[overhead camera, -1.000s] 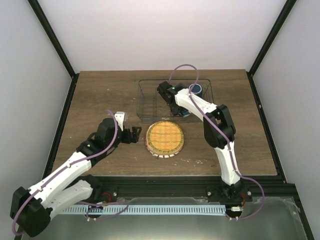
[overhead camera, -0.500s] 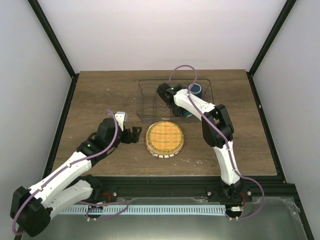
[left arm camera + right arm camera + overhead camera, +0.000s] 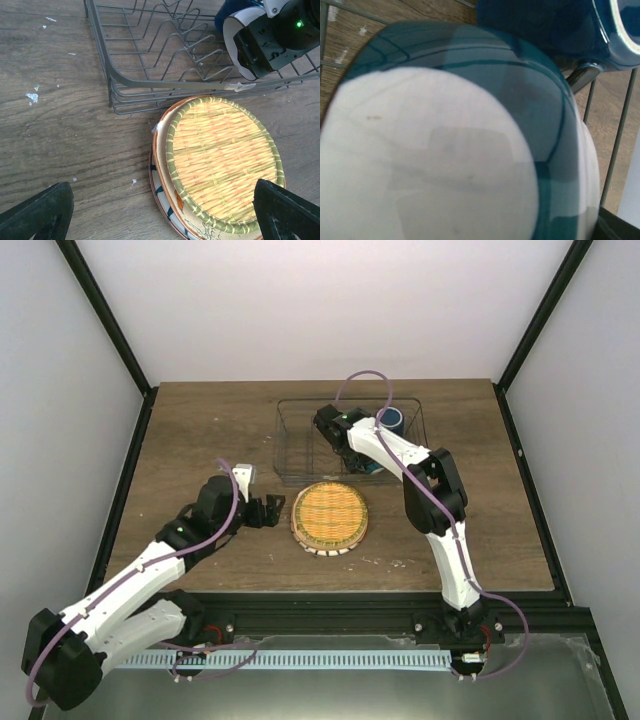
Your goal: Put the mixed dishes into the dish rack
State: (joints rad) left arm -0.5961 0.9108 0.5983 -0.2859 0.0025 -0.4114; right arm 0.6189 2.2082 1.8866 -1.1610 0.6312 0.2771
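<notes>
The yellow-orange woven plate (image 3: pixel 330 512) (image 3: pixel 222 155) lies on top of a stack in front of the dish rack (image 3: pixel 296 445) (image 3: pixel 150 84). The cream plate (image 3: pixel 162 177) sits under it, above a blue-striped rim. My left gripper (image 3: pixel 268 510) (image 3: pixel 160 220) is open and empty, just left of the stack. My right gripper (image 3: pixel 352 452) is inside the rack, its fingers hidden. The small bowl (image 3: pixel 368 466) (image 3: pixel 445 150), white with teal bands, fills the right wrist view and seems held. The dark blue mug (image 3: pixel 395 419) (image 3: pixel 560 25) (image 3: pixel 230 10) stands in the rack's far right corner.
The rack's wire dividers (image 3: pixel 175 45) fill its left half. My right arm's forearm (image 3: pixel 270 40) hangs over the rack's right edge. Black frame posts and white walls enclose the wooden table (image 3: pixel 200 430).
My right arm has shifted very slightly inside the rack. The left arm and the plate stack have not moved.
</notes>
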